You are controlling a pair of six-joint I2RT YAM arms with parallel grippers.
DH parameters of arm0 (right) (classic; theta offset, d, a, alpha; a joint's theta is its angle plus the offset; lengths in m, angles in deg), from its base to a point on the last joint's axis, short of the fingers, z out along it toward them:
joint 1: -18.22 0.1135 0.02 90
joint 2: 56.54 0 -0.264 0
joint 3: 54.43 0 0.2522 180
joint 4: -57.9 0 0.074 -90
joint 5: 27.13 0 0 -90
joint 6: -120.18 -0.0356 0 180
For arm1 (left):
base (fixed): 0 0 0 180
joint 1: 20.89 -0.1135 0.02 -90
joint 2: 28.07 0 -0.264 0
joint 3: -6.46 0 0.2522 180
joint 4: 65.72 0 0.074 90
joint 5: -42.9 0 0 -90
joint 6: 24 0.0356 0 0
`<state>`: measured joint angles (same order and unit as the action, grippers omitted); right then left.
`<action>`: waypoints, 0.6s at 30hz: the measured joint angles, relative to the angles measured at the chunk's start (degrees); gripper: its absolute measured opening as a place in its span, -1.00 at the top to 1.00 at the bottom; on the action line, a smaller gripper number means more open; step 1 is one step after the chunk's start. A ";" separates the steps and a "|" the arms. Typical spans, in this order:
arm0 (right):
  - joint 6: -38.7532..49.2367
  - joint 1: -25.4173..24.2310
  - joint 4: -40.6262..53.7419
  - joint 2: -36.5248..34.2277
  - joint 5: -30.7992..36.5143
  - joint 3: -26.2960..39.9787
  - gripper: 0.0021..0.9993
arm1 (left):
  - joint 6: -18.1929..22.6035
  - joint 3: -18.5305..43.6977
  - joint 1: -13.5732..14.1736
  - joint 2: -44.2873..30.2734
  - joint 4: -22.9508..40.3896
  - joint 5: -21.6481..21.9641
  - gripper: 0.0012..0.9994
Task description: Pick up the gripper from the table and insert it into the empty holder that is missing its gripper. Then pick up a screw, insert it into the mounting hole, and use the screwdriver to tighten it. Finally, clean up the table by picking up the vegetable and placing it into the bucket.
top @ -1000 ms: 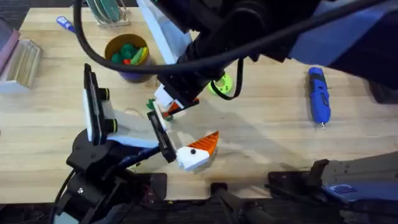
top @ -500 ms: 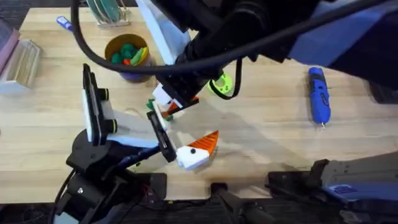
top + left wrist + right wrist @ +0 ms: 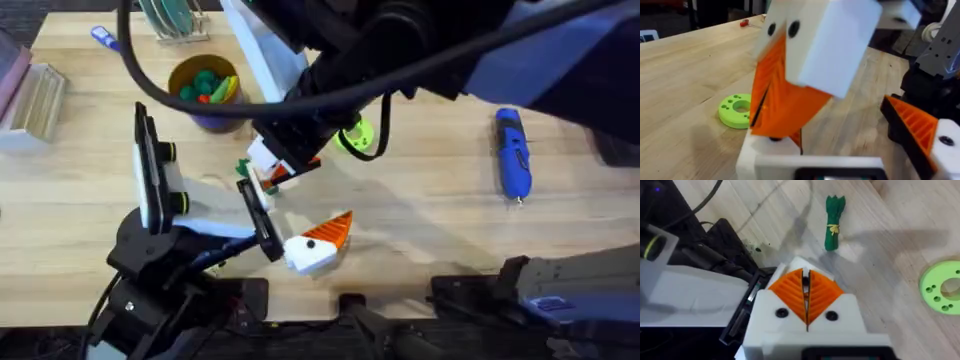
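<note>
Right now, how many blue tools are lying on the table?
2: the screwdriver lies on the table's right side, and a small blue pen-like marker lies at the far left corner. The arms may hide others.

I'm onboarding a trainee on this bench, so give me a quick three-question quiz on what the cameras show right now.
1. True or false: the screwdriver lies on the table with no hand on it.
2. How is the vegetable placed? A) standing upright; B) lying flat on the wood; C) gripped in the right hand.
3. Fill in: the right hand is ___ (open or shut).

Key: 1 true; 2 B; 3 shut.
</note>
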<state>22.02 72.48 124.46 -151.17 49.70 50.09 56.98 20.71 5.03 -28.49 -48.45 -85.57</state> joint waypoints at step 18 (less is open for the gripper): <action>-0.78 -0.06 1.51 0.49 -0.18 0.24 -0.43 | -0.37 0.00 0.04 0.00 0.05 -0.51 -0.97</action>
<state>21.23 72.42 125.97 -150.68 49.52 50.33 56.62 20.71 5.07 -28.49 -48.40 -86.08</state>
